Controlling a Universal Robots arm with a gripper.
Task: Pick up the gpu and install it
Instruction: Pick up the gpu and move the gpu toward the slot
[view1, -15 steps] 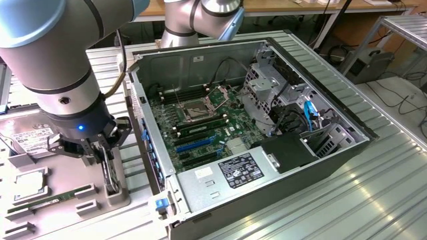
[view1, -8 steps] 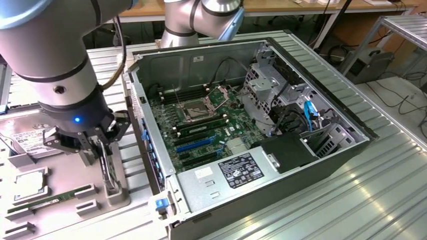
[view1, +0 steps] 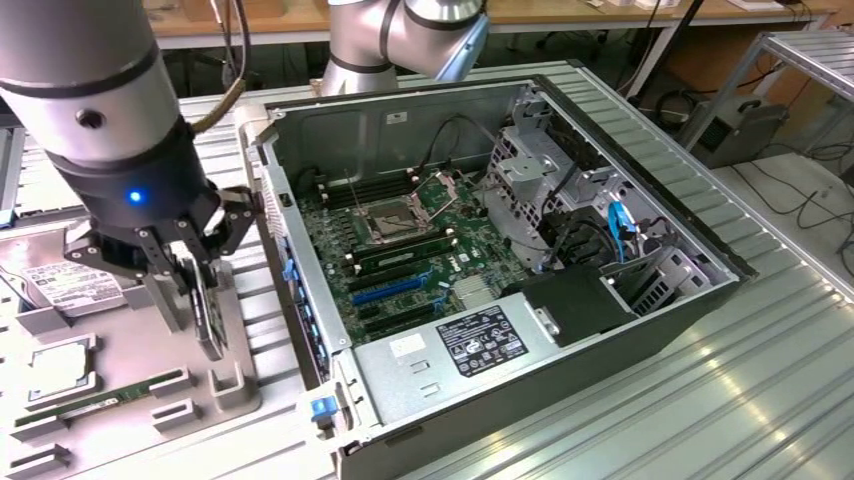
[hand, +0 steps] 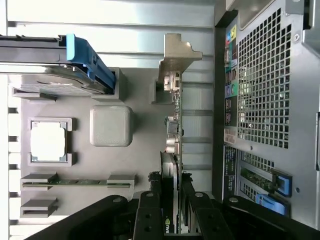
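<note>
The gpu (view1: 208, 318) is a thin dark card held on its edge above the grey parts tray (view1: 127, 335), at the exterior view's left. My gripper (view1: 198, 300) reaches down over it with a finger on each side, shut on the card. In the wrist view the gpu (hand: 173, 127) runs away from my gripper (hand: 171, 202), and its silvery-tan bracket (hand: 176, 55) is at the far end by a tray holder. The black fingers (hand: 150, 205) press its flanks. The open computer case (view1: 534, 330) lies beside the tray, with the motherboard (view1: 400, 250) and a blue slot (view1: 394, 288) exposed.
The grey tray (hand: 142, 150) holds a hard drive (view1: 54, 285), a processor chip (hand: 47, 141) and a memory stick (hand: 75, 181). The perforated rear wall of the case (hand: 265, 85) stands close beside the card. Cables and a drive cage (view1: 534, 180) crowd the case's far side.
</note>
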